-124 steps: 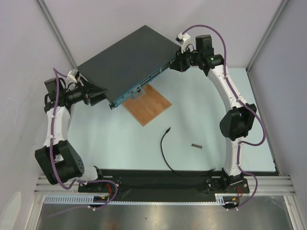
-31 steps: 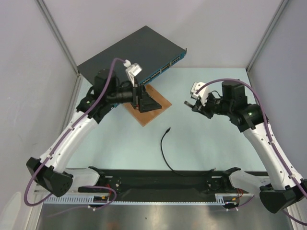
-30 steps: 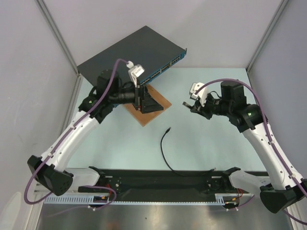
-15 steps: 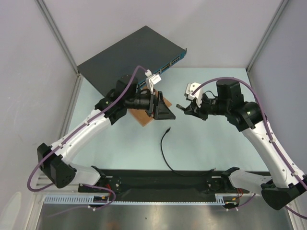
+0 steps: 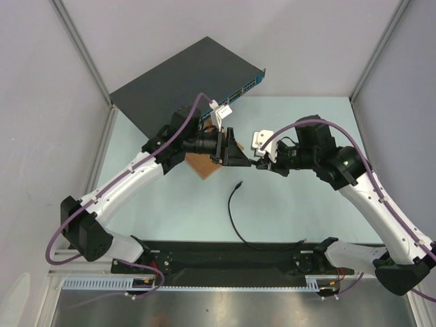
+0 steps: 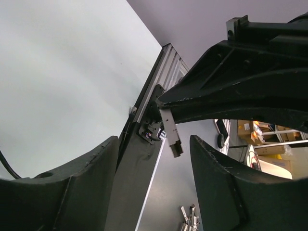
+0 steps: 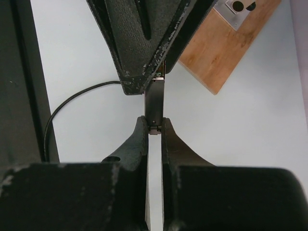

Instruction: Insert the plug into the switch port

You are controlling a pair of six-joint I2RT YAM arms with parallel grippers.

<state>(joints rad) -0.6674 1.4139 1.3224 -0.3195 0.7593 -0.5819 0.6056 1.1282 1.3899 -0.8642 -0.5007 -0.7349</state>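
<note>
Two arms meet above the middle of a pale counter. The right jaws are clenched on one short grey metal strip. Its far end reaches in between the left jaws, which are spread wide; contact there cannot be told. One thin black cable lies on open counter just below, its plug free, well apart from the row of switch ports on the one dark box at the far-left corner. One wooden board is mostly hidden under the left arm.
</note>
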